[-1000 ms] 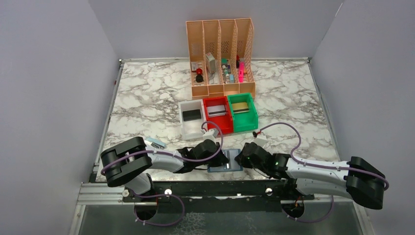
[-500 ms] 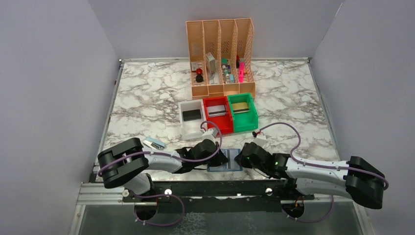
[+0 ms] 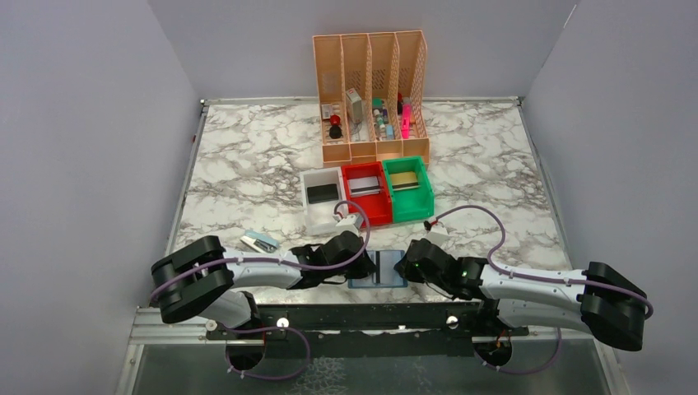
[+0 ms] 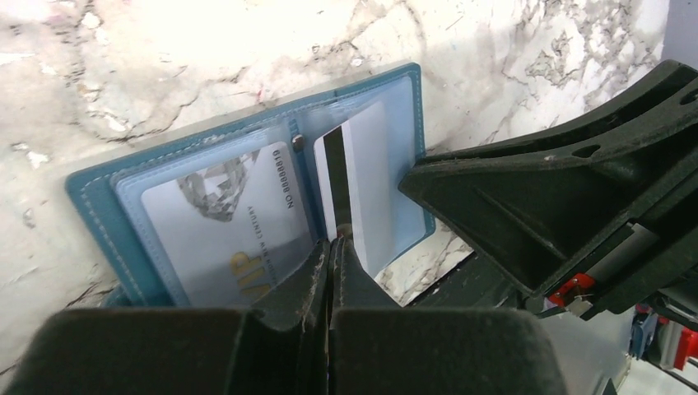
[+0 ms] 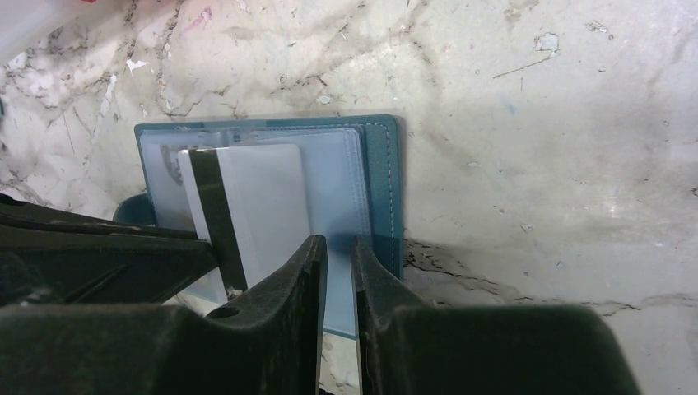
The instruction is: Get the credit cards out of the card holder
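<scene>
The teal card holder [image 3: 393, 270] lies open at the table's near edge, lighter blue inside [image 4: 90, 206] [image 5: 383, 189]. My left gripper [image 3: 365, 263] [image 4: 331, 245] is shut on the near edge of a silvery-grey credit card [image 4: 366, 173] [image 5: 263, 197] with a black stripe. This card sticks partly out of the right clear pocket. A second silvery card [image 4: 222, 222], printed VIP, sits in the left pocket. My right gripper [image 3: 406, 267] [image 5: 337, 240] rests its tips on the holder's right half, jaws a narrow gap apart. A gold card lies in the green bin.
A small flat card [image 3: 260, 240] lies on the marble behind my left arm. White [image 3: 311, 216], red [image 3: 379, 212] and green [image 3: 413, 212] bins stand mid-table. A peach mesh organizer [image 3: 372, 49] stands behind them. The table's front edge is right beside the holder.
My left gripper has drawn back to the left, and the striped card has slid further out of the right pocket. My right gripper has stayed in place on the holder.
</scene>
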`<state>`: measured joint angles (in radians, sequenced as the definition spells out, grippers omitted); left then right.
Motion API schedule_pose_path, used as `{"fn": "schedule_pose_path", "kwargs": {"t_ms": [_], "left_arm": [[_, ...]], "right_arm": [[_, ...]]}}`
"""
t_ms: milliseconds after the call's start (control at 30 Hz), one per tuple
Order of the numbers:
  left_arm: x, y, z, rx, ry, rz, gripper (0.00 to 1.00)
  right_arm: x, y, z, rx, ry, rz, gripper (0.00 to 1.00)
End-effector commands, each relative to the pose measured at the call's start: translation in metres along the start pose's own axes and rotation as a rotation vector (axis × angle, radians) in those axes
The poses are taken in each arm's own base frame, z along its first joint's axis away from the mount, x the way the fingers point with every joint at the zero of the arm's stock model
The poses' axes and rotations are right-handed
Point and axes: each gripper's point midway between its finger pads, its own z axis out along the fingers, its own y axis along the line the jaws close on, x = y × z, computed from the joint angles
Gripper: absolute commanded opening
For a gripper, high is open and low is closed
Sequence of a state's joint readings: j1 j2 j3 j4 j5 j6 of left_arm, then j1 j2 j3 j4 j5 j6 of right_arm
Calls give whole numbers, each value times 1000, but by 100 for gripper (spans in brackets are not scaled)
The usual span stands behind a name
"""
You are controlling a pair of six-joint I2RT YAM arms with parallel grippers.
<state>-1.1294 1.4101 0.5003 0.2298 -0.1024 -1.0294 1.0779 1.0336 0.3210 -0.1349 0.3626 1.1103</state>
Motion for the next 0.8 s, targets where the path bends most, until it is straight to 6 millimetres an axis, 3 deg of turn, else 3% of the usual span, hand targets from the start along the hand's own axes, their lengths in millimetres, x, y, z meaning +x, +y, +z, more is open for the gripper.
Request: {"fn": "schedule_pose_path", "kwargs": {"t_ms": [0,100,300,433,533,767], "left_arm": [[-11,13,-10,-76,-39,39,0],[-15,11,-14,-64,-49,48,0],[-15,8,-16,-58,-37,82,0],[-15,9,-14,-60,-38,79,0],[-15,8,-13,-57,-42,77,0],[-14,4,-12,-36,-31,86,0]], "right_arm": [[9,-21,-1,83,34,-48,23],[6,-10,-4,45,40,-73,23],[-18,38,-30,-128,23,-173,29],[-20,61,-36,-236,21,-178,32],[-15,63,-29,-226,41,-172,34],[3,41,1,-105,78,-133,35]]}}
